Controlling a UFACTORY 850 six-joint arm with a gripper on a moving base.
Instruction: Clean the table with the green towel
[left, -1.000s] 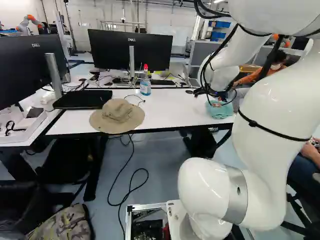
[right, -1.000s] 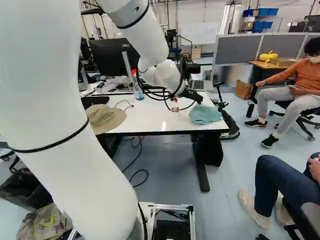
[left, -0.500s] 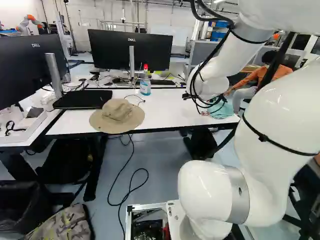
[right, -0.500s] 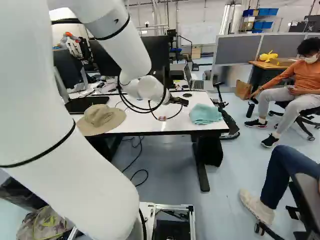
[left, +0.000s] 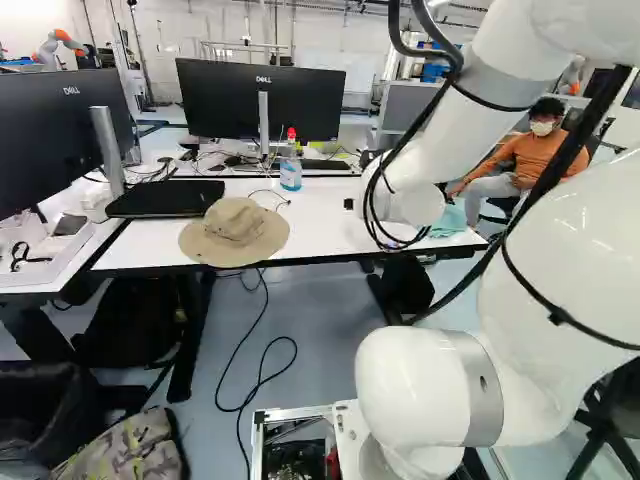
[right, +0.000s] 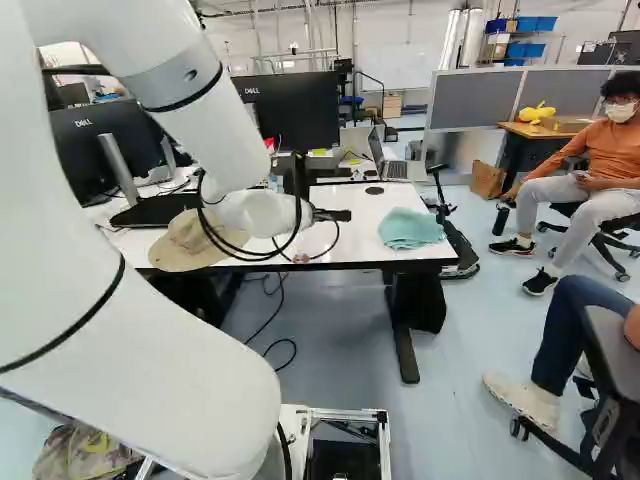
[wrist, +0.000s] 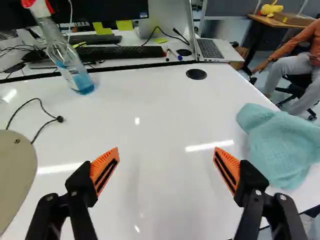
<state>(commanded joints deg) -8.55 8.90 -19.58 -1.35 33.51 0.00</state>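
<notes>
My gripper (right: 335, 215) hangs over the white table (right: 345, 258) in the right base view, to the left of the green towel (right: 410, 228). The towel lies crumpled near the table's right end. In the left base view the arm partly hides the towel. In the wrist view the gripper (wrist: 166, 150) stands wide open, with bare tabletop between its orange pads. The towel (wrist: 282, 145) lies beside and ahead of one finger, apart from it as far as I can tell.
A tan hat (left: 235, 232) and a spray bottle (left: 290, 165) stand on the table, with a thin cable (wrist: 42, 112) nearby. Monitors (left: 262, 100), keyboards and a laptop (wrist: 212, 49) are behind. A person sits beyond the table's right end. Another robot (left: 60, 45) is far back.
The arm has swung away from the towel, leftward in the right base view, with the gripper staying open. The towel lies where it was on the table. The base has not moved.
</notes>
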